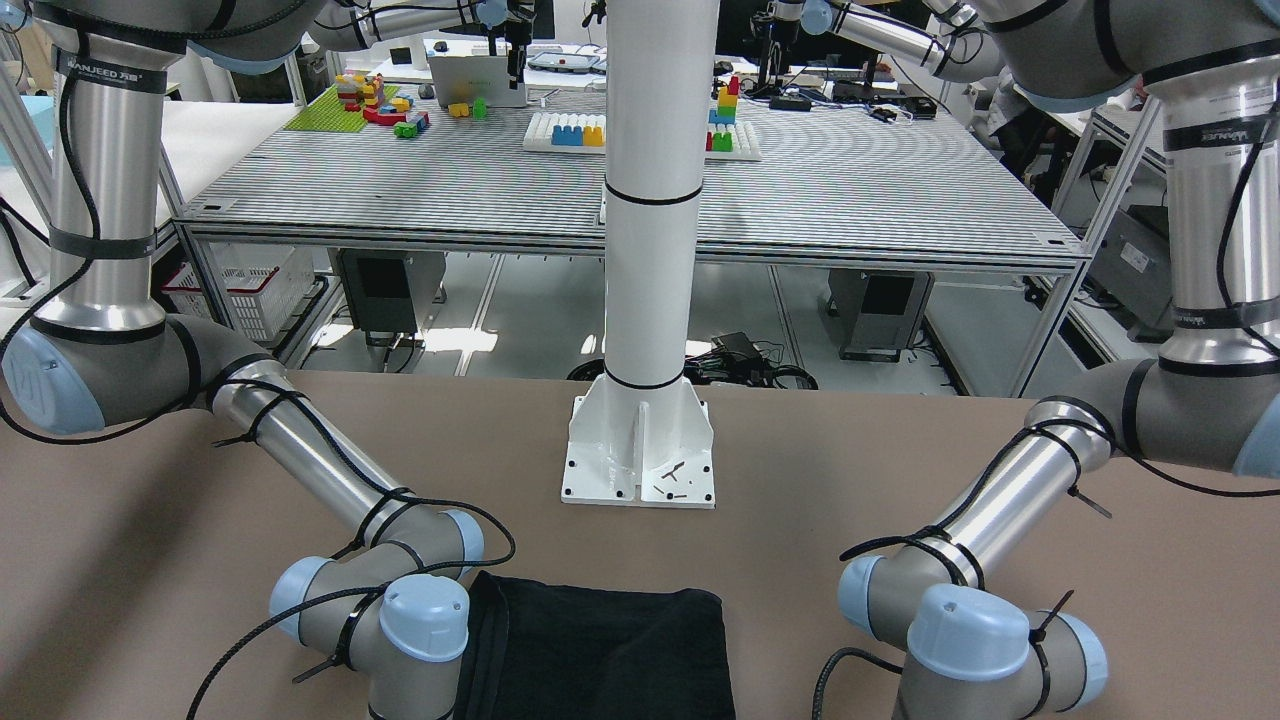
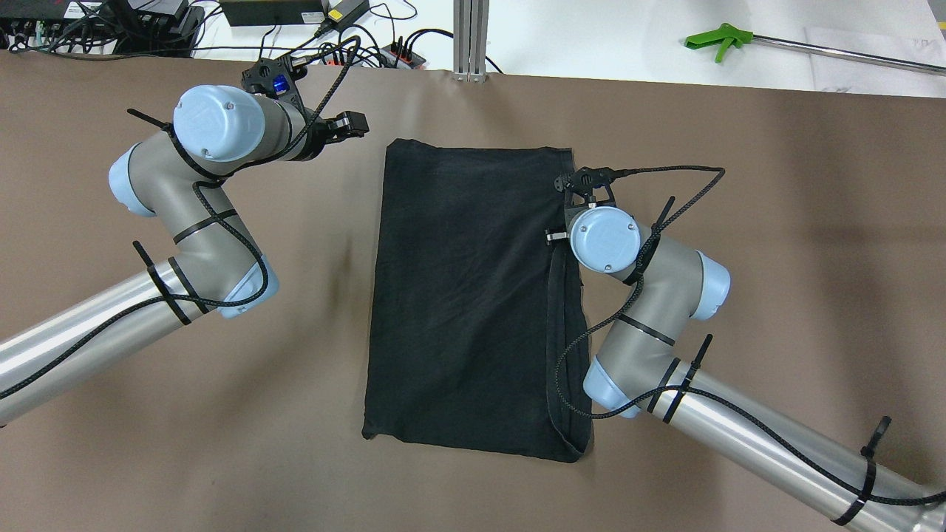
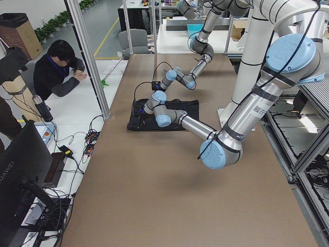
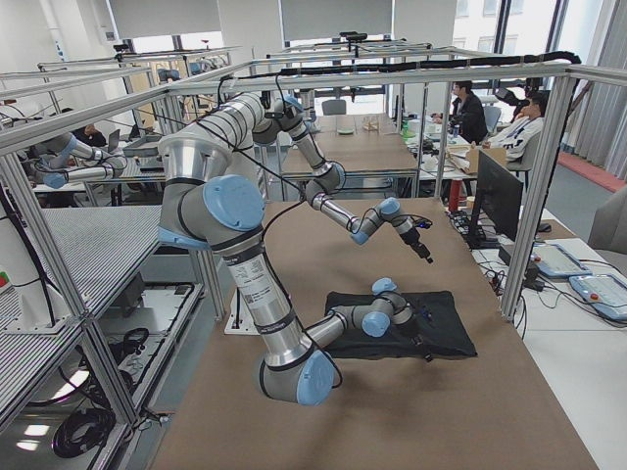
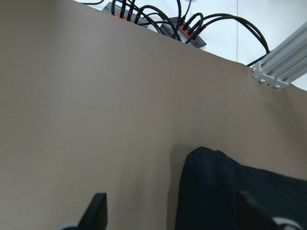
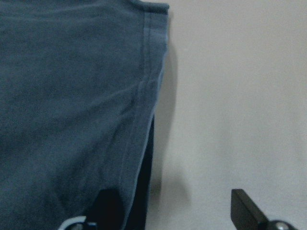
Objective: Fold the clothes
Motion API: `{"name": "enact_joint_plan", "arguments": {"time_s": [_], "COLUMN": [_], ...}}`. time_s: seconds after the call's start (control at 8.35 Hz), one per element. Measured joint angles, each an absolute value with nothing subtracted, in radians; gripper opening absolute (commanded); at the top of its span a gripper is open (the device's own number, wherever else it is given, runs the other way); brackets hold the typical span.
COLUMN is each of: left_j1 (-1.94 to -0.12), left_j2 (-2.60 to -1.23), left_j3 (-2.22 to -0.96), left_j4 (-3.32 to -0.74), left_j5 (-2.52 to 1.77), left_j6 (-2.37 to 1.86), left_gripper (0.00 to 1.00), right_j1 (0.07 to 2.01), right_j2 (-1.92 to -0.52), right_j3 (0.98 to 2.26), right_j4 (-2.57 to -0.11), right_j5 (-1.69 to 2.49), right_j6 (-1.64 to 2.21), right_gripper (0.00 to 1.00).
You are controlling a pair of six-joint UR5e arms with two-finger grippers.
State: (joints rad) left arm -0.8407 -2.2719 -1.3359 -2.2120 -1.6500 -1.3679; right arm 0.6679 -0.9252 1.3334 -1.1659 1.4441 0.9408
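Overhead exterior view has the black garment (image 2: 465,295) lying flat in the middle of the frame on the brown table (image 2: 776,222). It is a tall rectangle, already doubled over, with a loose layered strip down its right edge. It is thin, limp cloth (next to no weight, I judge), so it will sag and drag wherever I don't hold it. A pinch in mid-panel would likely lift only one layer. The corners and hemmed edges look like the places to take it, catching all layers at once.

My right gripper (image 6: 175,211) sits over the upper part of that right edge, fingers apart and holding nothing. In its wrist view one finger shows over the cloth at lower left and the other over bare table at lower right, with the hem between them. My left gripper (image 5: 175,213) is also spread and empty, just off the garment's upper-left corner. That corner shows in the lower right of its wrist view, and the exterior right view suggests the gripper hangs well above the table.
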Motion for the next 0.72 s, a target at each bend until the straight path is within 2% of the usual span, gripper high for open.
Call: {"name": "enact_joint_plan", "arguments": {"time_s": [0.36,0.72], "left_j1": [-0.839,-0.817], "left_j2": [-2.277,-2.279], "left_j3": [-1.335,-1.336], "left_j4": [-2.211,-2.211], "left_j5": [-1.642,-1.607], "left_j6": [-1.371,-1.380], "left_gripper": [0.95,0.95], "right_j1": [0.735,0.752], "right_j2": [-0.999,-1.063], "right_j3": [1.369,1.473], "right_j4": [-1.165,-1.166], "right_j5": [1.614,1.672], "right_j6": [0.927,0.927], "right_gripper": [0.90,0.93]}}
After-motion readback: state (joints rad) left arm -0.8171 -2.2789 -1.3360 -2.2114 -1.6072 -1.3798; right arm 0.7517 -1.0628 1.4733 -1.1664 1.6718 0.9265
